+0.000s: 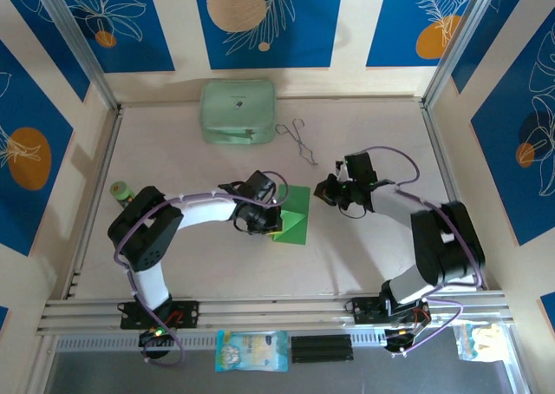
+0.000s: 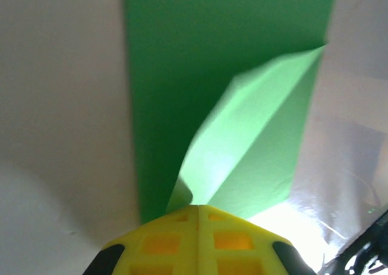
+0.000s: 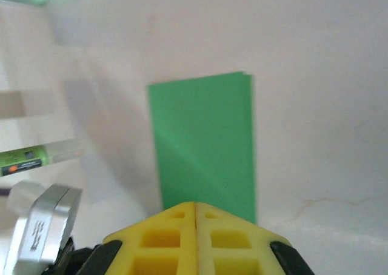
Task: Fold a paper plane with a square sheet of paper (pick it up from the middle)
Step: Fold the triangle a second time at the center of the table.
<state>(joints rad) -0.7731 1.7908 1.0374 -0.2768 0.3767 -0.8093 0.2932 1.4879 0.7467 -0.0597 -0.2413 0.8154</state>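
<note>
- The square sheet of bright green paper (image 1: 297, 225) (image 2: 182, 75) (image 3: 203, 142) lies on the pale table (image 1: 199, 264), nearer the arm bases than the pale mint-green rectangular case (image 1: 238, 110) and a little to its right.
- It is folded into a narrow rectangle, its doubled edges lined up along one long side.
- One corner is lifted off the rest as a slanted, lighter-green triangular flap.
- The left gripper (image 1: 270, 223) (image 2: 199, 211) reaches in from the paper's left with its elbow bent. Its yellow fingers are pressed together on the low tip of that raised flap.
- The right gripper (image 1: 323, 190) (image 3: 195, 208) sits just beside the paper's right edge, on the side towards the case. Its fingers are closed against each other, with nothing seen between them.
</note>
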